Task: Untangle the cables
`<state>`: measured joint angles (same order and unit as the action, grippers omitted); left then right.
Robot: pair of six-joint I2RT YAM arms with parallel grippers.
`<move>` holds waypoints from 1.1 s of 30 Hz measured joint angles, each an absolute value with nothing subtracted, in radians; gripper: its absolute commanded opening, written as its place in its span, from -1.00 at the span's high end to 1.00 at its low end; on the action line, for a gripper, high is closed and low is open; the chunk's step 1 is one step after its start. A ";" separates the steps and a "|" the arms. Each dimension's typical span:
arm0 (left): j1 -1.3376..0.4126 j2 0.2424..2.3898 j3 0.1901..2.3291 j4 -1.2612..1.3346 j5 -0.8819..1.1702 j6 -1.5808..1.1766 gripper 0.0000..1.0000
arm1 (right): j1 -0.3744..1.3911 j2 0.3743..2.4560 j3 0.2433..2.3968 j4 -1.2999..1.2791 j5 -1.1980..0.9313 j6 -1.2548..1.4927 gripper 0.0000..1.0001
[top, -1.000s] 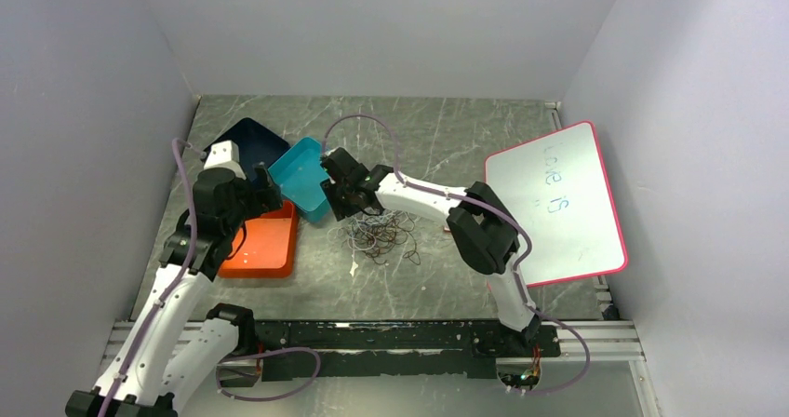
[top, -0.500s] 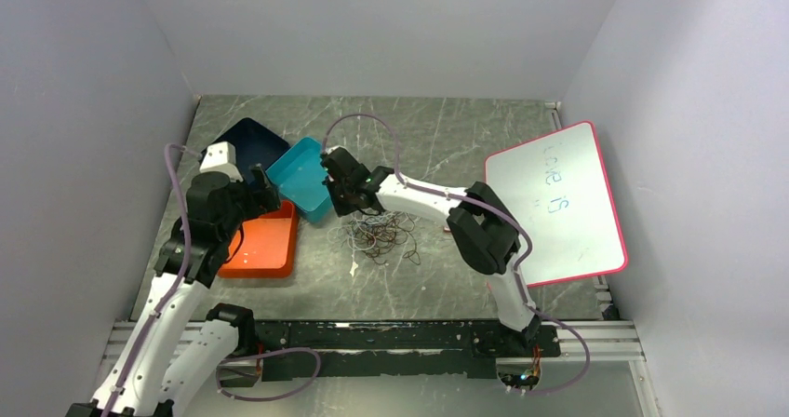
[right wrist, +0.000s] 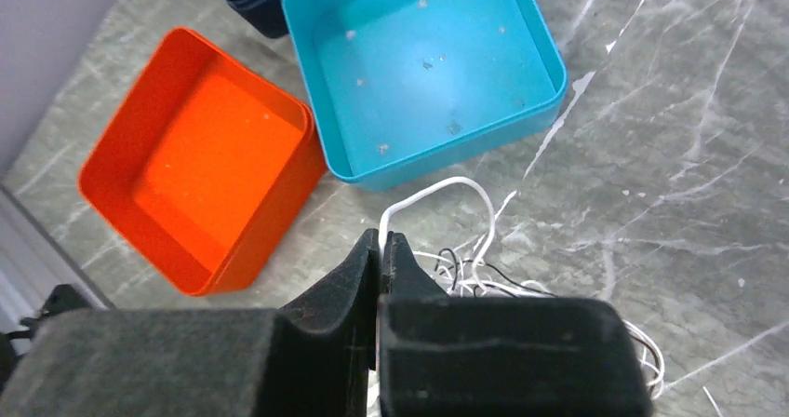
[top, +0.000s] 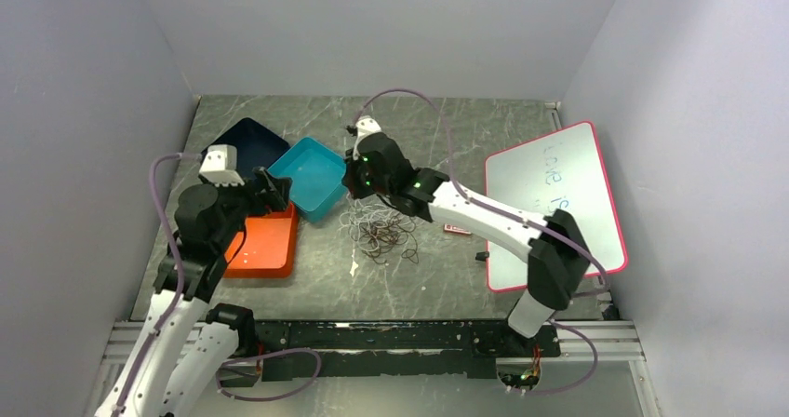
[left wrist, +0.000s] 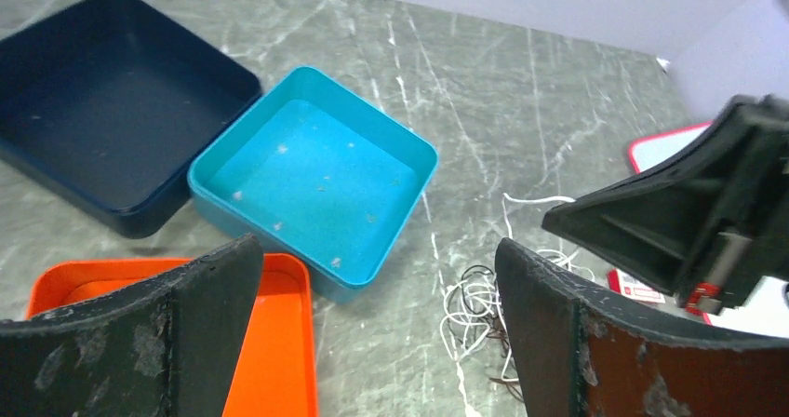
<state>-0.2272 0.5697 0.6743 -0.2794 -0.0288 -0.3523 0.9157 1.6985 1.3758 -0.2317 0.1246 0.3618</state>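
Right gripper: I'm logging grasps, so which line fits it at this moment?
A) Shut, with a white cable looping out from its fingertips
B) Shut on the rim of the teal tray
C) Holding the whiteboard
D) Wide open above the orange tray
A: in the right wrist view the right gripper has its fingers pressed together, and a white cable loops out from their tips.

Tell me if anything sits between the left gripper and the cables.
The teal tray does. The open left gripper faces the cables across it. The right gripper, shut on a white strand, is above the near edge of the tangle.
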 measured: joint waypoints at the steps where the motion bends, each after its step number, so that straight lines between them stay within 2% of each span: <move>1: -0.227 0.591 0.675 -0.263 -0.004 -0.352 -0.99 | 0.915 1.663 1.351 -0.202 0.123 0.360 1.00; 5: -0.227 0.667 0.682 -0.234 0.084 -0.348 -0.98 | 0.913 1.557 1.263 -0.156 0.126 0.357 1.00; 11: -0.227 0.719 0.676 -0.086 0.281 -0.321 -0.97 | 0.906 1.457 1.253 -0.171 0.132 0.358 1.00; 16: -0.227 0.808 0.631 0.174 0.484 -0.339 -0.76 | 0.875 1.383 1.262 -0.200 0.117 0.381 1.00; 22: -0.237 1.013 0.633 0.344 0.658 -0.394 -0.99 | 0.837 1.338 1.262 -0.212 0.102 0.398 1.00; 33: -0.239 1.025 0.670 0.392 0.704 -0.456 -0.98 | 0.826 1.335 1.263 -0.230 0.101 0.413 1.00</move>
